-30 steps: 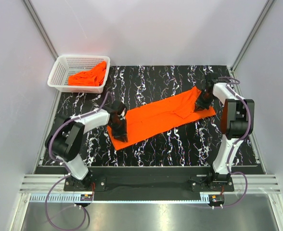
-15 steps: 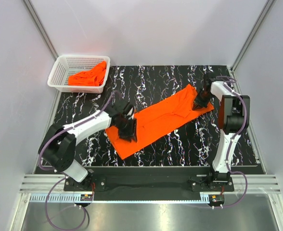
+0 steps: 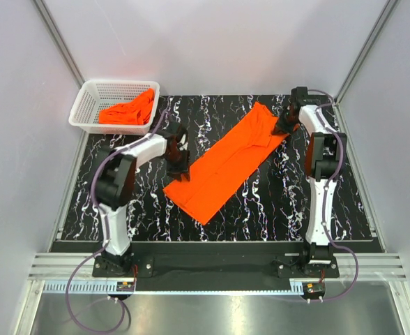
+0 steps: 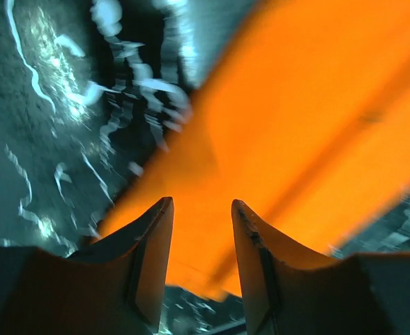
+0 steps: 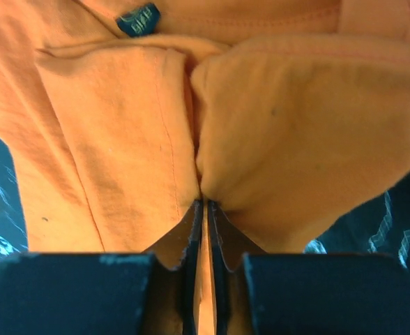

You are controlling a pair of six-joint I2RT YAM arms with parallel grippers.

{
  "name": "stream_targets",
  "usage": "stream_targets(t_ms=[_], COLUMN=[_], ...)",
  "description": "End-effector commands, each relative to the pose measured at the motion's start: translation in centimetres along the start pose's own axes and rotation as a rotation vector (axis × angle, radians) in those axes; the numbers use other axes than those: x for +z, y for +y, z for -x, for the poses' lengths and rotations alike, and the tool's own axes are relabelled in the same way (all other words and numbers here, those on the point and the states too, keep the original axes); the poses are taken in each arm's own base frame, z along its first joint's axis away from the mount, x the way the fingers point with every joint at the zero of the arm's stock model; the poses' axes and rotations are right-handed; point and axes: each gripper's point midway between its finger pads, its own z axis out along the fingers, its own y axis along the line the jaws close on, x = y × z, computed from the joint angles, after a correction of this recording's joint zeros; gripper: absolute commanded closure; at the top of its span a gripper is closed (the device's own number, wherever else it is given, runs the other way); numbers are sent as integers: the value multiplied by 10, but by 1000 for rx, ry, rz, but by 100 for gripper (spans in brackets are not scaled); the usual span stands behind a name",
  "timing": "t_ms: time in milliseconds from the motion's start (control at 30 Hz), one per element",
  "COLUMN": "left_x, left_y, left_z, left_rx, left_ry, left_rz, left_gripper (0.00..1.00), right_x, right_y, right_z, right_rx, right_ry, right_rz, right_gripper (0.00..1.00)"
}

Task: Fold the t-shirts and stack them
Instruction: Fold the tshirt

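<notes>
T-shirt (image 3: 222, 164) lies as a long diagonal strip across the table (image 3: 275, 202), bare top all round, more shirts (image 3: 127, 112) in the corner basket (image 3: 86, 105); left wrist: left gripper (image 4: 201, 204) released over its edge; right wrist alone shows right gripper (image 5: 205, 204) clenched on a bunched fold.

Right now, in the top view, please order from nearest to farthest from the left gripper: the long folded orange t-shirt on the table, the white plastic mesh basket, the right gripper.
From the left gripper:
1. long folded orange t-shirt: directly at its fingertips.
2. white plastic mesh basket: back left corner.
3. right gripper: far end of the shirt, back right.
</notes>
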Motion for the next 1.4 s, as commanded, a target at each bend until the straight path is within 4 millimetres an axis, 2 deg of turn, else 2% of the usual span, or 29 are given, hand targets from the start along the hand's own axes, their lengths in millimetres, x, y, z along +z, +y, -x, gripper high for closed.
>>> stream_targets(t_ms=[0, 67, 100, 133, 167, 200, 333, 367, 400, 467, 500, 633, 767, 900, 1033, 1133, 1233, 1267, 1333, 1367], left_x=[16, 28, 30, 30, 31, 29, 25, 22, 22, 22, 22, 27, 35, 40, 38, 28, 12, 3, -6, -10], left_y=[2, 0, -4, -8, -12, -16, -28, -35, -37, -44, -46, -61, -78, -90, -91, -95, -98, -100, -97, -95], left_z=[-7, -18, -22, -22, -31, -33, -50, -53, -56, -64, -66, -79, -92, -93, -90, -82, -77, -75, -78, -79], left_rx=[48, 10, -1, -9, -20, -14, -6, -3, -3, 1, 1, 4, 17, 42, 52, 66, 72, 78, 78, 80], left_ry=[61, 106, 116, 111, 127, 125, 143, 142, 145, 151, 152, 168, 196, 196, 171, 133, 104, 79, 75, 67], left_rz=[-1, -32, -48, -67, -77, -86, -104, -114, -115, -132, -135, -177, -213, -229, -220, -227, -224, -230, -224, -218], left_gripper=[56, 56, 56, 56, 56, 56, 56, 56, 56, 56, 56, 56, 56, 56, 56, 56, 56, 56, 56, 56], right_x=[20, 22, 27, 28, 25, 31, 40, 35, 47, 47, 55, 63, 70, 77, 74, 65, 48, 34, 22, 5], right_y=[9, 12, 31, 35, 46, 49, 82, 95, 96, 117, 119, 150, 163, 167, 176, 182, 186, 187, 182, 186], right_z=[11, 14, 10, 9, 17, 16, 16, 25, 20, 23, 20, 11, 0, -2, 2, 3, 2, 3, -4, -3], right_rx=[-49, -57, -93, -100, -110, -111, -103, -105, -95, -83, -76, -73, -75, -44, -14, -14, -25, -22, -16, -25], right_ry=[-10, -7, -10, -8, -32, -28, -41, -72, -59, -77, -72, -84, -75, -69, -77, -72, -61, -57, -24, -26], right_rz=[22, 33, 53, 57, 83, 88, 158, 188, 195, 253, 262, 344, 370, 394, 431, 450, 456, 451, 415, 412], right_gripper=[86, 86, 85, 85, 85, 84, 83, 83, 82, 82, 82, 80, 79, 78, 77, 76, 74, 73, 72, 71])
